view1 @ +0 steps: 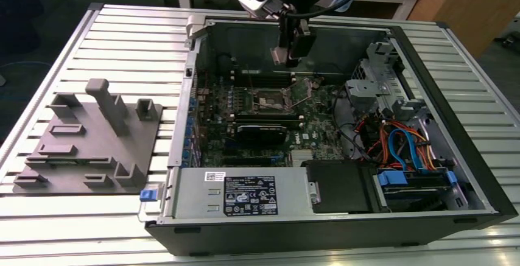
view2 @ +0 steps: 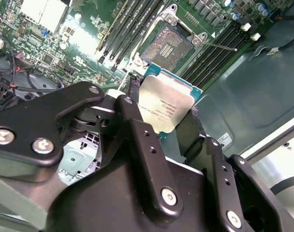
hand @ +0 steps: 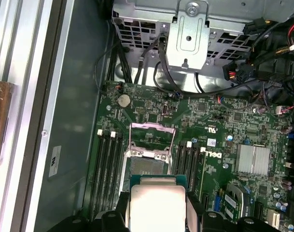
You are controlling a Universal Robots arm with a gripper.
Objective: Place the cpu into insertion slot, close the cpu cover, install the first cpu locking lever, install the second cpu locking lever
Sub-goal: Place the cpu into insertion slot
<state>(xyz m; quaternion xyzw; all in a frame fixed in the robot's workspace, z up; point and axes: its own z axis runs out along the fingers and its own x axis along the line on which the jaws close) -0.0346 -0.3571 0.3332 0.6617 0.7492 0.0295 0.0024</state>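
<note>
Over the motherboard [hand: 209, 116], gripper [view2: 163, 120] clamped on the cpu [view2: 167, 102], insertion slot [view2: 172, 45] open, memory slots [hand: 108, 164] flanking

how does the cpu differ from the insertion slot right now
The cpu has a pale silver metal top; the insertion slot has a dark centre inside a silvery rim. The cpu is gripped between the jaws of the gripper, above the green motherboard; the insertion slot sits on that board, empty and uncovered. Both are square.

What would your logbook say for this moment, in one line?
tool: shut on cpu | cpu: held above motherboard, near insertion slot | insertion slot: empty
</note>
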